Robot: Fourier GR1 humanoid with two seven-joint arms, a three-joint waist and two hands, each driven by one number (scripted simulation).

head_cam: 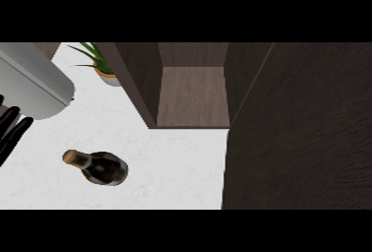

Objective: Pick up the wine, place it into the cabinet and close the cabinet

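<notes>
Wine bottle upright on counter, right of left hand's fingers (apart)

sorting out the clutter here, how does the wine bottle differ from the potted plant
The wine bottle is dark glass with a tan cork top; the potted plant has green spiky leaves in a white and orange pot. The bottle stands in the open on the white counter, nearer the view's lower edge; the plant sits at the far edge, partly hidden by the open cabinet. Both stand on the counter, left of the cabinet.
</notes>
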